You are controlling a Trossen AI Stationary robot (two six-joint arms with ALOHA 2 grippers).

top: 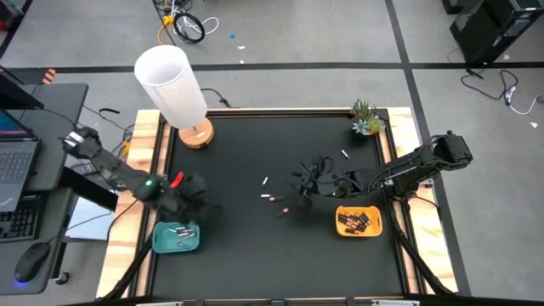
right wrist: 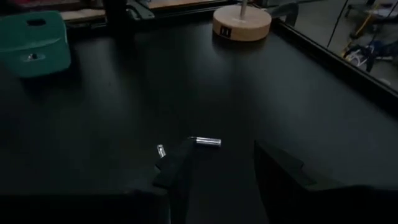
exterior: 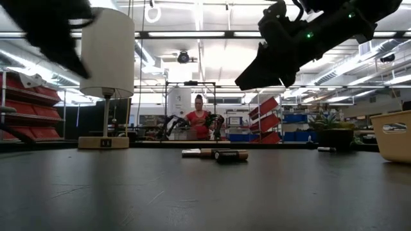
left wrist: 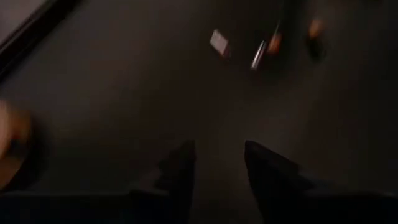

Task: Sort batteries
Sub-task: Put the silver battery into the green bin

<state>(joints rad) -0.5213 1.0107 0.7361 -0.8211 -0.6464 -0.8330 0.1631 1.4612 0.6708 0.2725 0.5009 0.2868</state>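
Observation:
Loose batteries lie on the black table mid-way: a silvery one [top: 265, 181], another far right [top: 344, 154], and dark ones with pink ends [top: 272, 198] [top: 281, 212]; the low view shows them lying flat [exterior: 221, 154]. My right gripper [top: 304, 183] is open and hovers above the table [exterior: 257, 74], with a silvery battery [right wrist: 205, 142] on the table just beyond its fingertips [right wrist: 224, 155]. My left gripper [top: 191, 200] is open and empty [left wrist: 217, 152], raised beside the teal tray [top: 176, 237], which holds silvery batteries. The orange tray [top: 358, 221] holds dark ones.
A white lamp on a wooden base [top: 194, 132] stands at the far left corner, and a small potted plant [top: 367, 119] at the far right. The table has a raised rim [top: 280, 110]. A person [exterior: 199, 119] shows in the room beyond the table.

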